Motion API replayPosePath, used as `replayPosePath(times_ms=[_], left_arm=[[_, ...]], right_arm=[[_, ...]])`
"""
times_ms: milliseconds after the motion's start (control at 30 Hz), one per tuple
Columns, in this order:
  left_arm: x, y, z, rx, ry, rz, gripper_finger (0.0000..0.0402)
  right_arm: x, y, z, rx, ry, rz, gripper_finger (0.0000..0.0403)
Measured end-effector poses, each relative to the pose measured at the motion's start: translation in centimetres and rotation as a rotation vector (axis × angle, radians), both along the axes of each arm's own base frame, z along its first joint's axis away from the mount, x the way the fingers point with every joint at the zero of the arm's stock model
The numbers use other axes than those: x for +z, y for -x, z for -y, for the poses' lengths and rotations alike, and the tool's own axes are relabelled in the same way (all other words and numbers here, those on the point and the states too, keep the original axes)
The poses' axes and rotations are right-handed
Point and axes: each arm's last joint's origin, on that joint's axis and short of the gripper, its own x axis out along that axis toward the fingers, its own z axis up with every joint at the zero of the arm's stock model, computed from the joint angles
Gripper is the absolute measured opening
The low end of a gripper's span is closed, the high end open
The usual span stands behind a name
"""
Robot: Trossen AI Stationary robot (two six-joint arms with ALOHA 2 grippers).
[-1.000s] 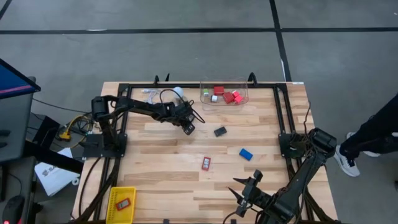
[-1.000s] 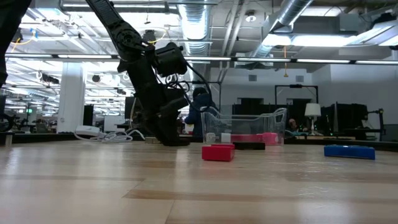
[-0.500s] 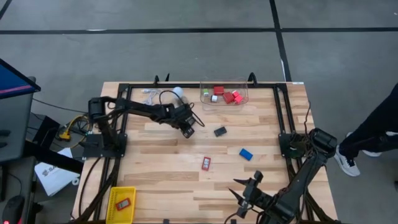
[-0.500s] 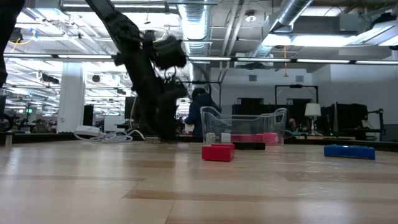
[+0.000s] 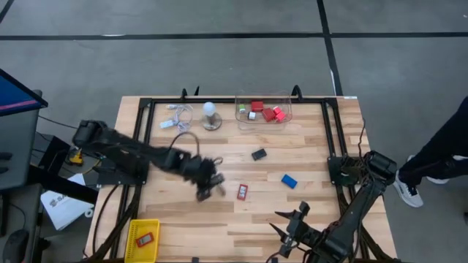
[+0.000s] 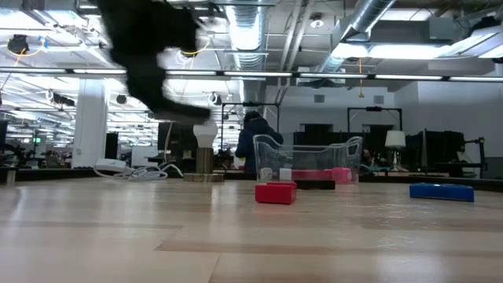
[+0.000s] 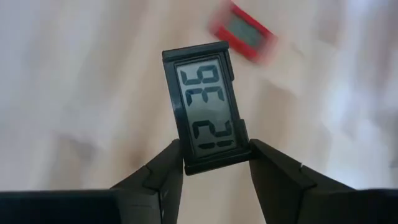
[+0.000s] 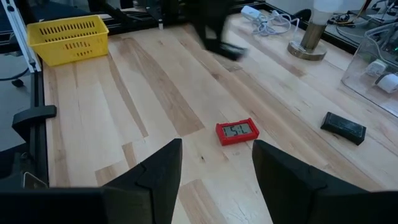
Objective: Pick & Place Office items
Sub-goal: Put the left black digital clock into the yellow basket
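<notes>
Left gripper [image 7: 214, 163] pinches a black digital clock [image 7: 205, 106] by one short end only; apparently mid-swing, it could slip free before reaching any bin.

Black clock [image 7: 208, 109] display: sideways digits, apparently 12:36. Red clock [image 8: 237, 131] digits partly legible.

Left claw [image 5: 208, 187] clamped mid-table; right claw [image 5: 287, 232] parted, near edge.

The left tool [image 5: 208, 185] is hovering at the bench's [image 5: 190, 219] centre; the bin [image 5: 264, 111] is sitting at one o'clock, the basket [image 5: 142, 240] at seven.
</notes>
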Motion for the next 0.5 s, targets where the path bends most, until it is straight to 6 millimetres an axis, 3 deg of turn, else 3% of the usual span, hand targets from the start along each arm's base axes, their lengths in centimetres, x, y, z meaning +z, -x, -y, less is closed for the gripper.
replayPosePath(times_ms=[233,500], left_arm=[[1.3,4.7,6.8,-0.069,0.125,-0.097,0.0153],[1.2,9.4,11.9,-0.070,0.279,-0.297,0.0154]], right_arm=[[0.0,-0.3,0.1,-0.008,-0.004,0.005,0.0189],[0.0,-0.5,0.3,-0.017,-0.007,0.007,0.0189]])
